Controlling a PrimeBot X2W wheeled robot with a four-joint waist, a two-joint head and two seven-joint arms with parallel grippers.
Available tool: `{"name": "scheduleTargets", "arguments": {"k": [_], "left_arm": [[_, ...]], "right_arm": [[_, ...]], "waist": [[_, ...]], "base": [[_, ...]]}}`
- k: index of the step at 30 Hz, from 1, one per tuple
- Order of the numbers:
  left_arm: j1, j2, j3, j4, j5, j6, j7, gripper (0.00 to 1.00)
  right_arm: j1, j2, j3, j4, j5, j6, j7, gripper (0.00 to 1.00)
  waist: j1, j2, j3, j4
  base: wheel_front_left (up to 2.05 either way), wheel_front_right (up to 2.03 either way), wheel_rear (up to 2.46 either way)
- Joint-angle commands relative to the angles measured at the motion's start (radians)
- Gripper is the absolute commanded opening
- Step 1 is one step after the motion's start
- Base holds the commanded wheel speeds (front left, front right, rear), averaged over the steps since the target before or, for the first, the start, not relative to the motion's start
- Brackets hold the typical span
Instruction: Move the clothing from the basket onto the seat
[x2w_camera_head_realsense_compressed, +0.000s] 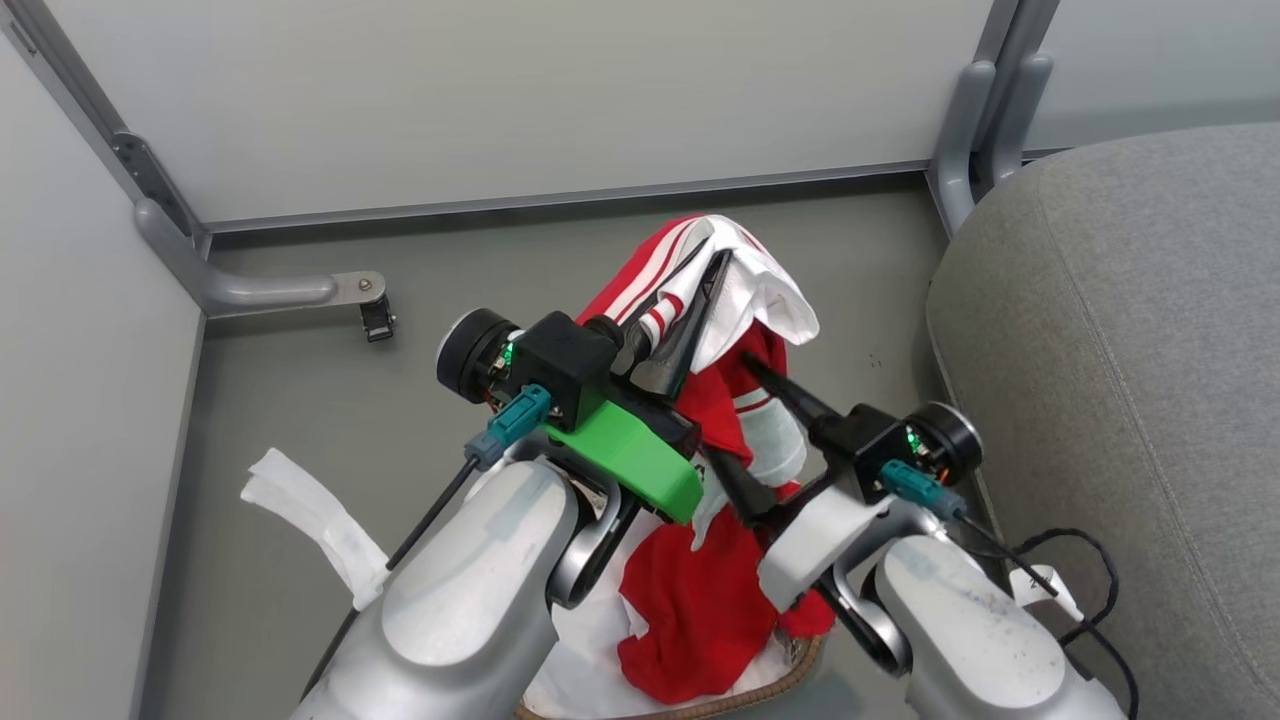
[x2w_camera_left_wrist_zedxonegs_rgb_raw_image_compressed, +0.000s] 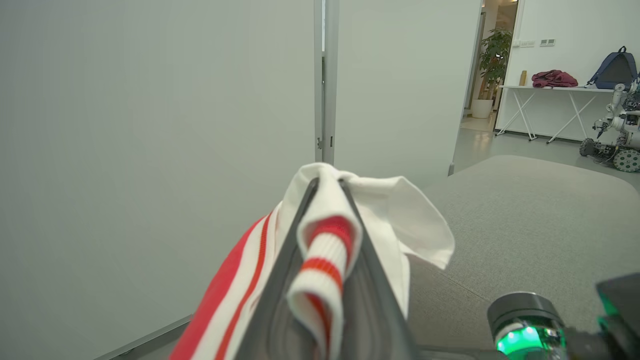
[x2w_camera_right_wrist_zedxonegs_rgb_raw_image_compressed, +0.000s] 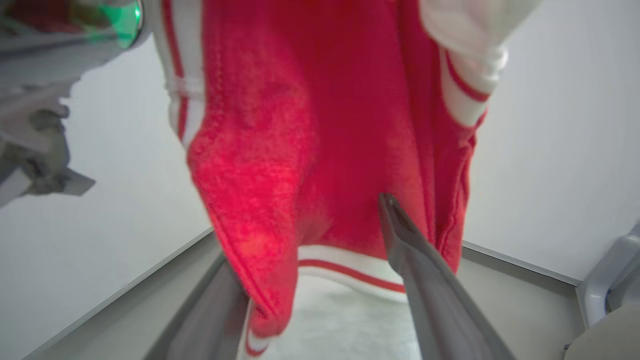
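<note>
**Holding jacket above basket**

The left gripper is pinching tight on the jacket's ribbed red-and-white edge, and the cloth is hanging down into the basket. The right gripper is gaping wide, with red cloth hanging between its fingers. The seat is sitting just right of the basket.

Basket mostly hidden beneath garment; cut off below.

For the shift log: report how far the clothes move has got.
Done: nothing delivered; the visible seat carries no clothing. In hand: the left gripper is shut on a red-and-white garment, lifted, its lower end hanging at the basket; the right gripper is open at its middle. Left: carry it to the seat and release.
</note>
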Motion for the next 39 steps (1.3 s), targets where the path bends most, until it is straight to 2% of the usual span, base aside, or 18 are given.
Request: {"name": "scheduleTargets", "arguments": {"k": [1, 5, 15, 16, 18, 19, 20, 21, 31, 32, 33, 34, 39], "left_arm": [[-0.01, 0.002, -0.007, -0.008, -0.008, 0.007, -0.001, 0.0], [-0.016, 0.002, -0.018, -0.014, -0.017, 0.007, -0.001, 0.0], [-0.037, 0.002, -0.041, -0.033, -0.035, -0.002, -0.001, 0.0], [-0.04, 0.002, -0.044, -0.035, -0.036, -0.002, -0.001, 0.0], [-0.046, 0.002, -0.047, -0.041, -0.037, -0.001, -0.001, 0.0], [-0.046, 0.002, -0.048, -0.042, -0.037, -0.002, -0.001, 0.0], [-0.047, 0.002, -0.048, -0.042, -0.035, -0.003, -0.001, 0.0], [-0.047, 0.002, -0.049, -0.042, -0.036, -0.004, -0.001, 0.0], [-0.034, 0.002, -0.015, -0.015, 0.005, 0.007, -0.001, 0.0], [-0.029, 0.002, -0.009, -0.014, 0.011, 0.008, -0.001, 0.07], [-0.023, 0.002, -0.003, -0.013, 0.014, 0.008, -0.001, 0.35], [-0.015, 0.002, 0.003, -0.012, 0.012, 0.006, -0.001, 1.0], [0.012, 0.002, 0.045, 0.017, 0.058, 0.006, -0.001, 1.0]], "right_arm": [[-0.021, -0.004, -0.027, 0.015, -0.012, -0.001, -0.005, 1.0], [-0.053, -0.003, -0.072, 0.056, -0.03, -0.001, -0.005, 1.0], [-0.119, -0.004, -0.112, 0.169, -0.028, -0.001, -0.005, 1.0], [-0.126, -0.004, -0.114, 0.178, -0.03, -0.001, -0.005, 0.95], [-0.136, -0.005, -0.111, 0.197, -0.027, -0.001, -0.005, 0.67], [-0.141, -0.005, -0.106, 0.211, -0.022, -0.001, -0.004, 0.31], [-0.148, -0.004, -0.102, 0.219, -0.017, -0.001, -0.004, 0.04], [-0.156, -0.005, -0.103, 0.225, -0.012, -0.001, -0.003, 0.0], [-0.125, -0.005, -0.153, 0.175, -0.027, -0.001, -0.004, 0.0], [-0.118, -0.004, -0.16, 0.164, -0.028, -0.001, -0.003, 0.0], [-0.115, -0.005, -0.166, 0.152, -0.029, -0.001, -0.004, 0.0], [-0.11, -0.005, -0.173, 0.137, -0.031, -0.001, -0.004, 0.0], [-0.078, -0.004, -0.209, 0.069, -0.024, -0.001, -0.004, 0.0]], "waist": [[0.0, 0.0, 0.005, 0.009], [0.0, 0.0, 0.011, 0.02], [0.0, 0.0, 0.04, 0.048], [0.0, 0.0, 0.042, 0.05], [0.0, 0.0, 0.047, 0.055], [0.0, 0.0, 0.049, 0.057], [0.0, 0.0, 0.051, 0.059], [0.0, 0.0, 0.054, 0.061], [0.0, 0.0, 0.061, 0.054], [0.0, 0.0, 0.061, 0.051], [0.0, 0.0, 0.062, 0.049], [0.0, 0.0, 0.063, 0.046], [0.0, 0.0, 0.071, 0.016]], "base": [[0.0, 0.0, 0.0], [0.0, 0.0, 0.0], [0.0, 0.0, 0.0], [0.0, 0.0, 0.0], [0.0, 0.0, 0.0], [0.0, 0.0, 0.0], [0.0, 0.0, 0.0], [0.0, 0.0, 0.0], [0.0, 0.0, 0.0], [0.0, 0.0, 0.0], [0.0, 0.0, 0.0], [0.0, 0.0, 0.0], [0.0, 0.0, 0.0]]}}
